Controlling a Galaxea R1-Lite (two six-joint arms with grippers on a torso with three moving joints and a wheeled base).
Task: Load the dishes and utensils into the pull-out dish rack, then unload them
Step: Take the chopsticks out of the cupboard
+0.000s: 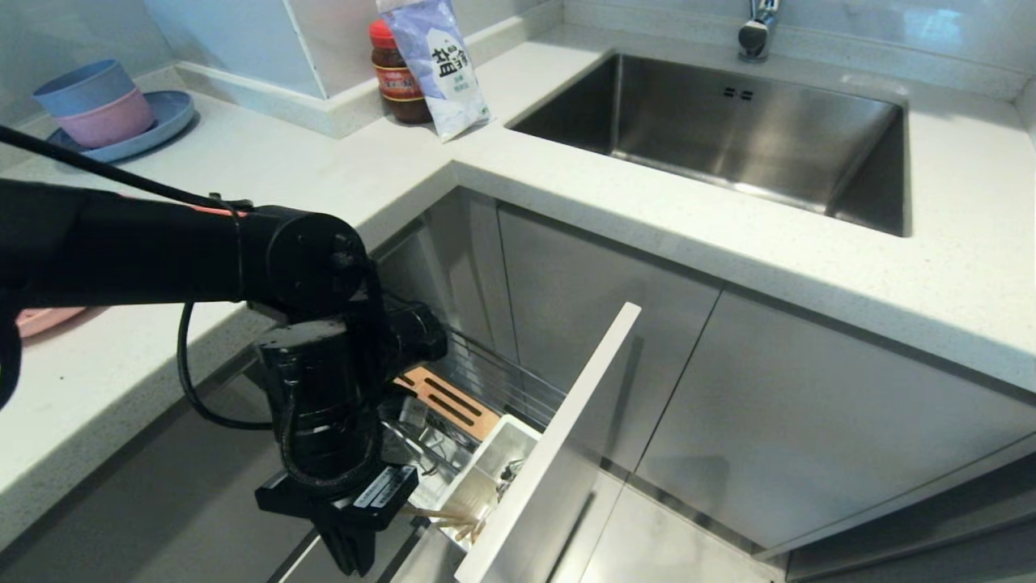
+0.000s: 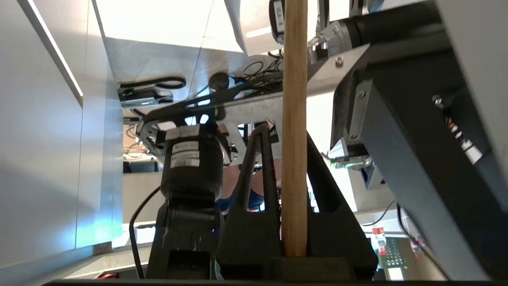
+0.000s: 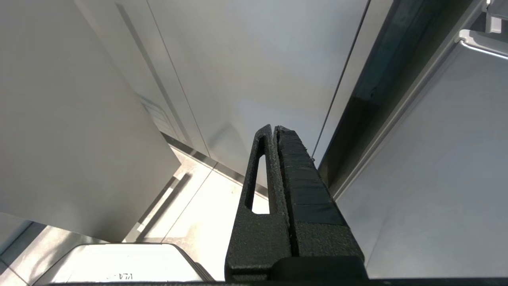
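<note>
The pull-out dish rack [image 1: 486, 368] stands drawn out below the counter, with its wood strip [image 1: 443, 399], white cutlery cup [image 1: 490, 463] and front panel [image 1: 558, 453]. My left gripper [image 1: 353, 555] hangs low over the rack's near end, beside the cup. In the left wrist view the left gripper [image 2: 284, 133] is shut on a light wooden chopstick [image 2: 294, 99] that runs along the fingers and past their tips. Wooden stick ends [image 1: 453, 522] show by the cup. A pink plate [image 1: 36, 321] peeks out behind the left arm. My right gripper [image 3: 274, 128] is shut and empty, parked by the cabinet fronts.
A blue plate [image 1: 166, 121] with stacked blue and pink bowls [image 1: 97, 104] sits at the counter's back left. A sauce jar [image 1: 396, 77] and a salt bag [image 1: 443, 69] stand in the corner. The steel sink [image 1: 728, 138] lies to the right.
</note>
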